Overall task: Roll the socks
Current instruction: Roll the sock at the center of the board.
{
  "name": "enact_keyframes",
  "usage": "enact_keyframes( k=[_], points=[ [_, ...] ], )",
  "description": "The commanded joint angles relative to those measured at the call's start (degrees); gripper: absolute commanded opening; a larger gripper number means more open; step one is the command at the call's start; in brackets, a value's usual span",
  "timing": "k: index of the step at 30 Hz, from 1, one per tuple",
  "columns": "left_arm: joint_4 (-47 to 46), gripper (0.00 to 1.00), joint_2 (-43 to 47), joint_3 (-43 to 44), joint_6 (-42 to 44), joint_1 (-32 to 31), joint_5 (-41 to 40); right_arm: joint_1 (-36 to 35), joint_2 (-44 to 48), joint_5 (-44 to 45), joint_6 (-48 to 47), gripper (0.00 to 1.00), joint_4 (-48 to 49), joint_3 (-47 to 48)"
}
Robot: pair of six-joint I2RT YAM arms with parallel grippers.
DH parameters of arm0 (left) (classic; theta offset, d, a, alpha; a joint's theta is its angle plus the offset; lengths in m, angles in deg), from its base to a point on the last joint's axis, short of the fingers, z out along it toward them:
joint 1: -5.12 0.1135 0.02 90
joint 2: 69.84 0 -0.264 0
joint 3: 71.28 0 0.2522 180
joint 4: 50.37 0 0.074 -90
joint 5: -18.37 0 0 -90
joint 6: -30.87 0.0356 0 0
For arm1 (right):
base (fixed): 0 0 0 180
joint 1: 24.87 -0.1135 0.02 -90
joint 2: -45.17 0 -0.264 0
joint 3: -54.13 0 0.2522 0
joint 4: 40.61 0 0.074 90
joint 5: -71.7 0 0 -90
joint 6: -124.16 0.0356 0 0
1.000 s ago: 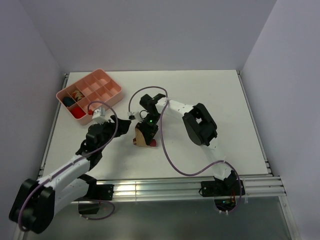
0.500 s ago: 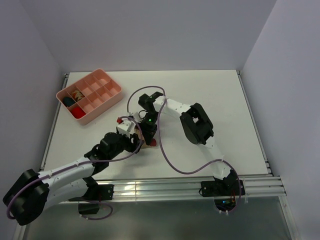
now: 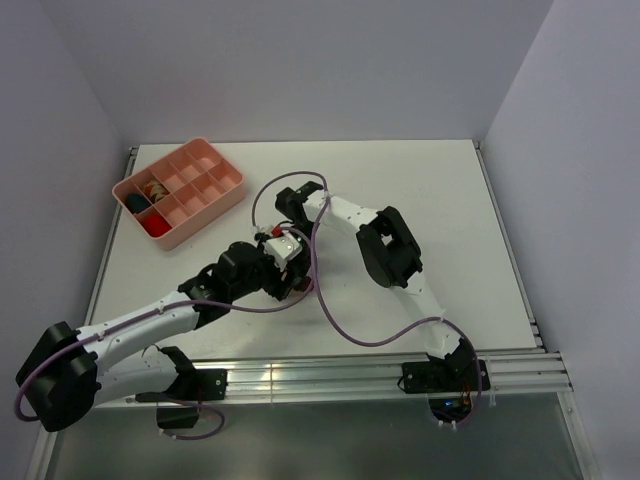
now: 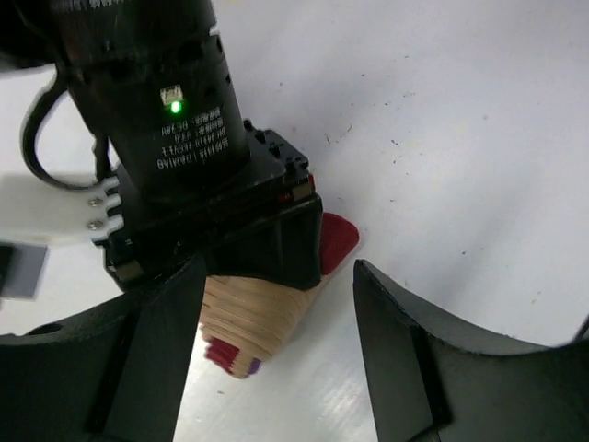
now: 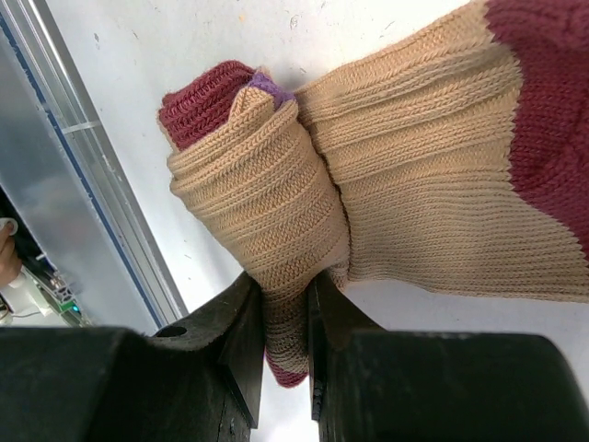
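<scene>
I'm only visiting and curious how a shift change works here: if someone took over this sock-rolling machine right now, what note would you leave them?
The right gripper has its jaws shut on a rolled fold of the tan sock.
The left gripper has its jaws open and holds nothing. It is beside the right gripper, well above the sock.
The sock lies mid-way across the table, with one end rolled and the rest flat.
The pink tray at far left holds a few bundles, too small to identify.
Done: the roll is begun.
Left: finish the roll. No second sock shows on the table.
</scene>
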Motion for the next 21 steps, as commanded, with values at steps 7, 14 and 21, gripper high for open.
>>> enact_keyframes(
  k=[7, 14, 21],
  points=[
    [8.0, 0.67, -3.5, -0.5, 18.7, -1.0, -4.7, -0.1, -3.7, 8.4, -2.0, 0.0, 0.8, -2.7],
    [0.0, 0.66, -5.4, -3.6, 21.5, -4.1, -8.2, -0.1, -3.5, 8.3, -1.4, 0.0, 1.5, -3.1],
    [-3.0, 0.66, -7.2, -3.7, 24.3, -7.2, -11.0, -0.1, -3.6, 8.0, -1.3, 0.0, 1.7, -3.1]
  ],
)
